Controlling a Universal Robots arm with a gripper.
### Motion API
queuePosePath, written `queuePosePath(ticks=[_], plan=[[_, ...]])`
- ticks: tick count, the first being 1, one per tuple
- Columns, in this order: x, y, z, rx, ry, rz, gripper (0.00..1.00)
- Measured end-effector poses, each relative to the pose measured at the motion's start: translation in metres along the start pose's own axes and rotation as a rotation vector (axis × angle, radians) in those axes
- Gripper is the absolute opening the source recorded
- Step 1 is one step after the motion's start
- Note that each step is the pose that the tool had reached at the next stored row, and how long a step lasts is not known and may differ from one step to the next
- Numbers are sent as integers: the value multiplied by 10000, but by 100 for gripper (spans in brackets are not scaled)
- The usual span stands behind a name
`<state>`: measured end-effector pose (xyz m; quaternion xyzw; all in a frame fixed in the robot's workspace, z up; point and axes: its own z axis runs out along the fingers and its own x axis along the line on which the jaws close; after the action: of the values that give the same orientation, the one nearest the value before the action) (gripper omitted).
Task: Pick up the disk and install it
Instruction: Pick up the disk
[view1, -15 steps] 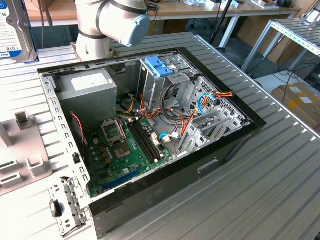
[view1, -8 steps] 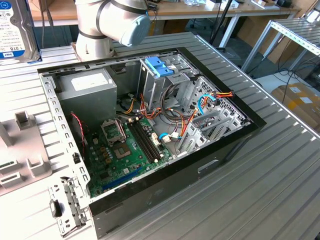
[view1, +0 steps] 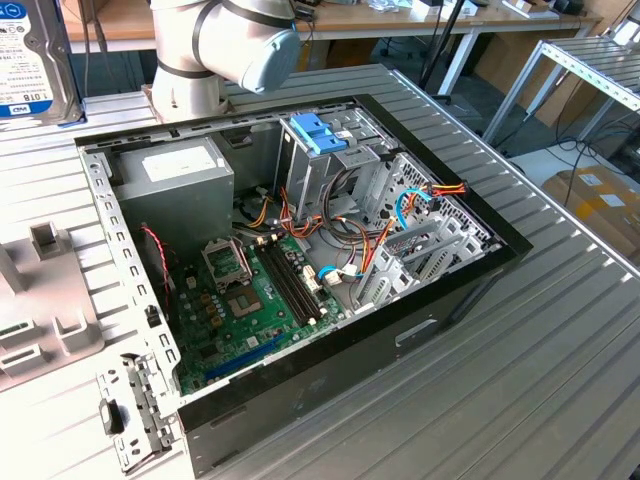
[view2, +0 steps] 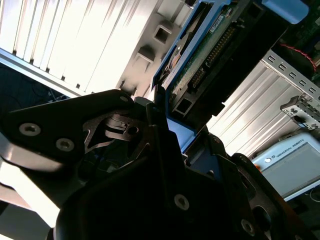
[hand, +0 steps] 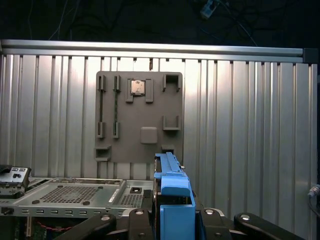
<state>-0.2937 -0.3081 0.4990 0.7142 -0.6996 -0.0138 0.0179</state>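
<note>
The hand (hand: 174, 220) is squeezing tight on the disk (hand: 172, 187), with a dark finger pressing on each side of it. The disk is hanging up in the air, not lying on the tabletop (view1: 520, 400). In the exterior view it is showing past the far corner of the open computer case (view1: 300, 390), toward the exterior view's left. It is outside the case and higher than it. It is not sitting inside the case yet.

I think the disk is feeling heavy for such a small thing, because it is a metal box. It is stiff and is not bending at all. Its flat faces are looking smooth, so they could be slipping in a loose hold. It is also easy to hurt. In the second wrist view one face is showing a green board (view2: 200, 62) with rows of little pins, and a bump could be breaking those. The best places to be holding it are the blue plastic rails (hand: 175, 175) along its thin sides. The hand seems to be gripping its flat faces instead.

The disk is looking like a flat, dark rectangle. One face is wearing a white label with a blue band.
</note>
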Motion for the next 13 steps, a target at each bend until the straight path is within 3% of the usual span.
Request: queuePosePath(ticks=[13], plan=[[1,-47,-1,0,0,0,37]])
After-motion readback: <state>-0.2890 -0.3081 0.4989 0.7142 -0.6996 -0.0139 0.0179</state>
